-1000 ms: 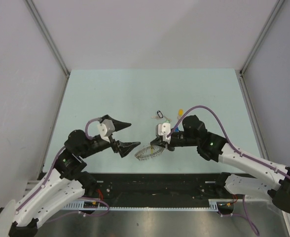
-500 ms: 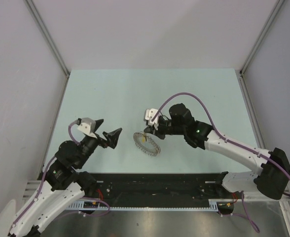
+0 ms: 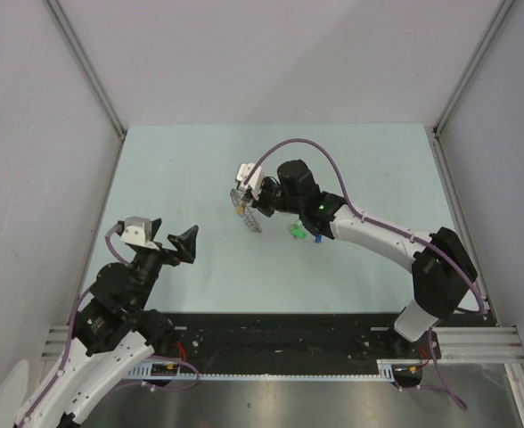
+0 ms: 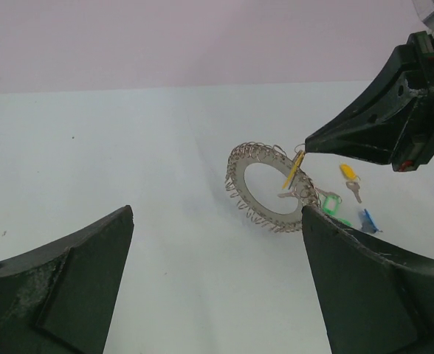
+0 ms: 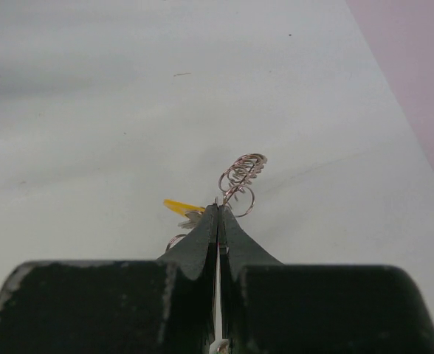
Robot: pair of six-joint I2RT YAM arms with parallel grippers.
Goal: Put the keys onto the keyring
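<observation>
Two shifts: the right gripper (image 4: 313, 146), pinched on the keyring (image 4: 238, 184), has carried it from the table's (image 3: 155, 160) near edge to its middle beside loose keys (image 4: 348, 172); the left gripper (image 3: 168, 234), spread wide, has backed off, free to fetch one.

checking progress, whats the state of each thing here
left gripper, open, holding nothing
right gripper, shut on keyring rim
keyring, held up on edge
yellow key, hanging at keyring rim
other yellow key, loose on table
green key, loose on table
blue key, loose on table
</observation>
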